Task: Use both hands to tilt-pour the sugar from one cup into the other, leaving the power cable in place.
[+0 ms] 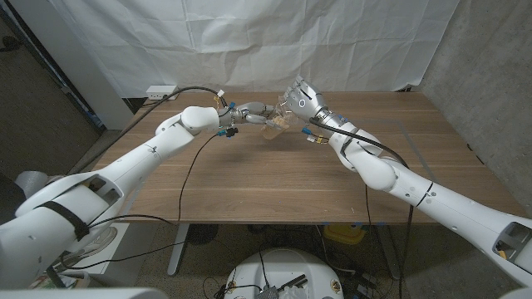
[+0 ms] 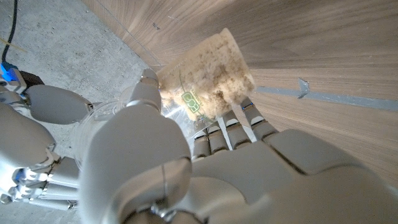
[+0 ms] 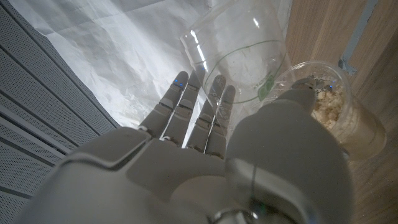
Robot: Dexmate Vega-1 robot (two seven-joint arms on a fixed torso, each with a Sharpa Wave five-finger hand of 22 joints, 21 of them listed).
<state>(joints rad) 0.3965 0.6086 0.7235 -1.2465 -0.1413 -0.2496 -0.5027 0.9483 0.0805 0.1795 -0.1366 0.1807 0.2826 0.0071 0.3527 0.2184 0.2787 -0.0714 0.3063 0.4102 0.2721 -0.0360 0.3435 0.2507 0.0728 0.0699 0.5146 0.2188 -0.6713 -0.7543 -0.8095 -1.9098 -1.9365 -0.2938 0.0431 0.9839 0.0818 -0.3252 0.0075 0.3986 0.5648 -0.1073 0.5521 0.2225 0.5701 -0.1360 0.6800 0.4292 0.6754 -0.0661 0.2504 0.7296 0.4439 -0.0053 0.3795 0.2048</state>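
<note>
1. In the left wrist view, the left hand point(image 2: 186, 168) grips a clear plastic cup point(image 2: 208, 78) packed with pale, clumpy sugar point(image 2: 214, 68); a green logo shows on the cup's wall.
2. The right wrist view shows the right hand point(image 3: 205, 155) gripping a second clear cup point(image 3: 239, 56), tipped and looking empty, its mouth just beside the rim of the filled cup point(image 3: 339, 118).
3. From the head view, both hands meet near the far middle of the wooden table point(image 1: 274, 183): left hand point(image 1: 252, 111), right hand point(image 1: 301, 101), the filled cup point(image 1: 276, 126) between them, the tipped cup point(image 1: 293, 91) higher.
4. A black cable point(image 1: 187, 93) runs from a white power strip point(image 1: 161, 90) at the far left edge.
5. A wrinkled white sheet point(image 1: 249, 41) hangs behind.
</note>
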